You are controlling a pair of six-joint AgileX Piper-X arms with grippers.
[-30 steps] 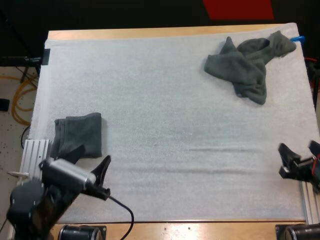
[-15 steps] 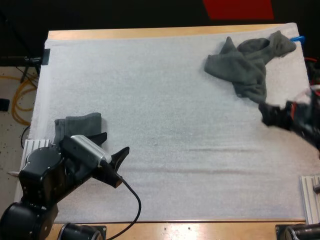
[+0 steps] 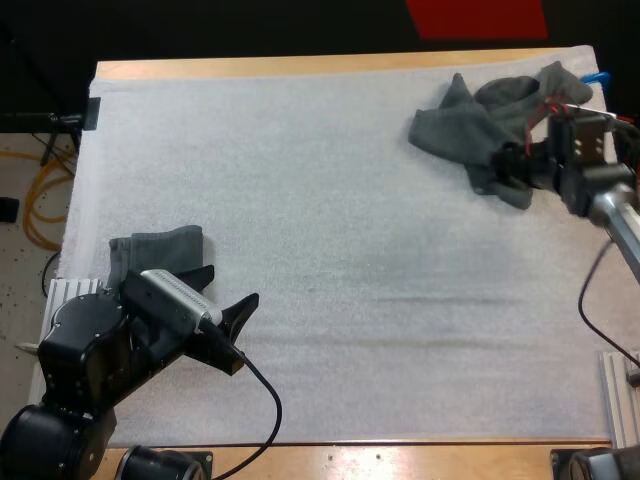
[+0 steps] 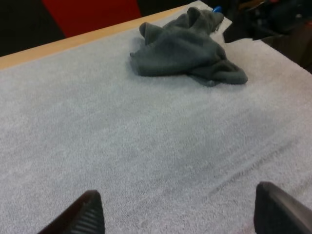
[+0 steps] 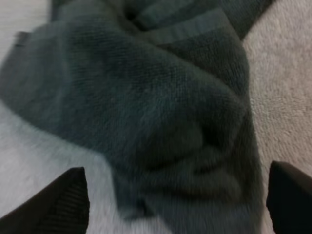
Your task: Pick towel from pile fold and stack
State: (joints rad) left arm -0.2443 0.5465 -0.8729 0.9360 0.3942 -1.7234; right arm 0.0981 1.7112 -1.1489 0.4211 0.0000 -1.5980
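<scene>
A crumpled dark grey-green towel lies at the mat's far right. My right gripper hovers over the towel's near end, pointing left. In the right wrist view its fingers stand wide apart, open, with the towel spread below and between them. A folded towel rests at the mat's left edge. My left gripper sits just right of it, high over the mat, open with nothing between its fingers. The left wrist view looks across bare mat to the crumpled towel with the right gripper at its far side.
The white mat stretches between the two towels. A metal rail lies at the mat's left edge beside the folded towel, and another at the near right edge.
My right arm has swung from the near right edge out to the crumpled towel. My left arm shifted right beside the folded towel a second ago and has held since.
</scene>
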